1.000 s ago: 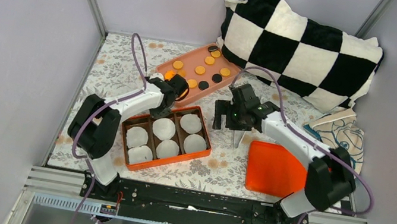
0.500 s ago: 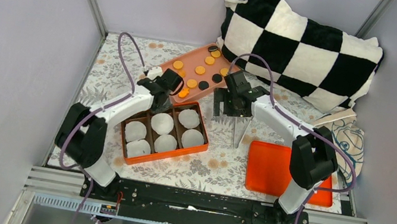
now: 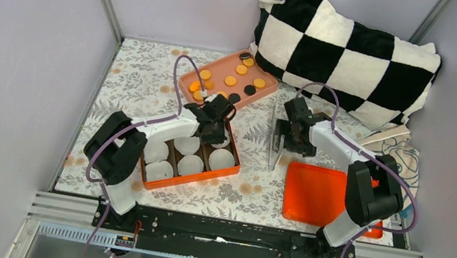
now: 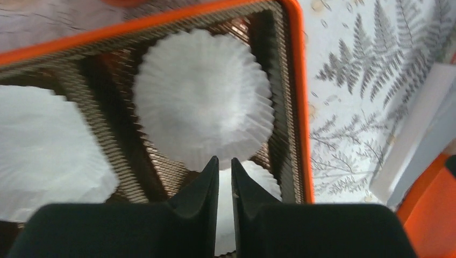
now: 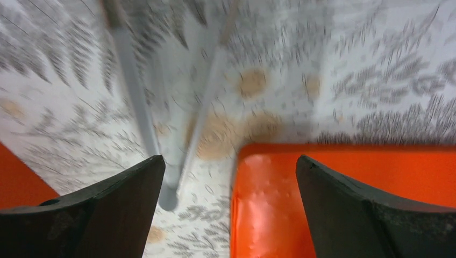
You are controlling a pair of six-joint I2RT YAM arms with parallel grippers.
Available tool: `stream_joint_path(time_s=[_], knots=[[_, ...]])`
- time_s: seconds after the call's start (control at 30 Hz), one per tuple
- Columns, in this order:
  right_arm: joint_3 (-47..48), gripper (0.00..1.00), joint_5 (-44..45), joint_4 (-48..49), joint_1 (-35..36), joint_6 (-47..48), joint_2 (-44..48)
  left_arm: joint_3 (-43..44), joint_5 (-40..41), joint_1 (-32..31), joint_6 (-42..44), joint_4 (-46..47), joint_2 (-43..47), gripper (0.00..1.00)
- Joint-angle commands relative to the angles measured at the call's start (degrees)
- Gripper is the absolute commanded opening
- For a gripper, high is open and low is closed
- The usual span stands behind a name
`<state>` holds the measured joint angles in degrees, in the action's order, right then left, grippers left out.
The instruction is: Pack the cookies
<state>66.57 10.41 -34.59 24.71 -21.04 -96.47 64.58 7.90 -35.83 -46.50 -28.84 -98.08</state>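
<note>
Orange lid (image 3: pixel 316 195) lies flat at 4 o'clock on the floral cloth (image 3: pixel 129 85). Orange box (image 3: pixel 187 177) sits at 8 o'clock, its cells holding white paper liners (image 3: pixel 191 165). Left gripper (image 4: pixel 222 160) is over the box's far-right cell, jaws almost together with a thin slit; can't tell if anything's pinched. Right gripper (image 5: pixel 230 164) is at its 3 o'clock, jaws wide apart, holding nothing, near the lid's far-left corner. Cookies (image 3: pixel 230 81) lie on the pink tray (image 3: pixel 221 69), 12 o'clock of the box. Checkered pillow (image 3: pixel 346 47) is farthest, at 1 o'clock.

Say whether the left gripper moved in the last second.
Yes. The left gripper moved right, off the pink tray's corner, over the orange box.
</note>
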Motion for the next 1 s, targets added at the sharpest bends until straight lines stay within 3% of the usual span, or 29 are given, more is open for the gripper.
stream_joint_path(time_s=[0.0,0.23,0.63,0.87,0.97], knots=[[-6.7,1.00,-0.4,-0.8,0.1,-3.0,5.7,0.2,-4.9,-2.5,1.4,5.5,-1.2,0.17],[-7.1,1.00,-3.9,1.9,-0.7,-2.8,5.0,-0.9,-7.6,-3.0,1.5,6.2,-2.9,0.17],[1.0,1.00,-7.1,2.2,-0.8,-1.0,1.1,-13.2,-17.0,-6.8,-2.6,7.5,4.7,0.17],[1.1,1.00,-7.9,2.8,-0.7,-0.5,0.5,-12.4,-15.0,-9.1,-3.5,3.9,9.1,0.17],[2.1,1.00,-8.2,3.2,-0.7,-0.2,-0.4,-7.5,-10.8,-9.1,-1.6,-1.0,9.6,0.17]])
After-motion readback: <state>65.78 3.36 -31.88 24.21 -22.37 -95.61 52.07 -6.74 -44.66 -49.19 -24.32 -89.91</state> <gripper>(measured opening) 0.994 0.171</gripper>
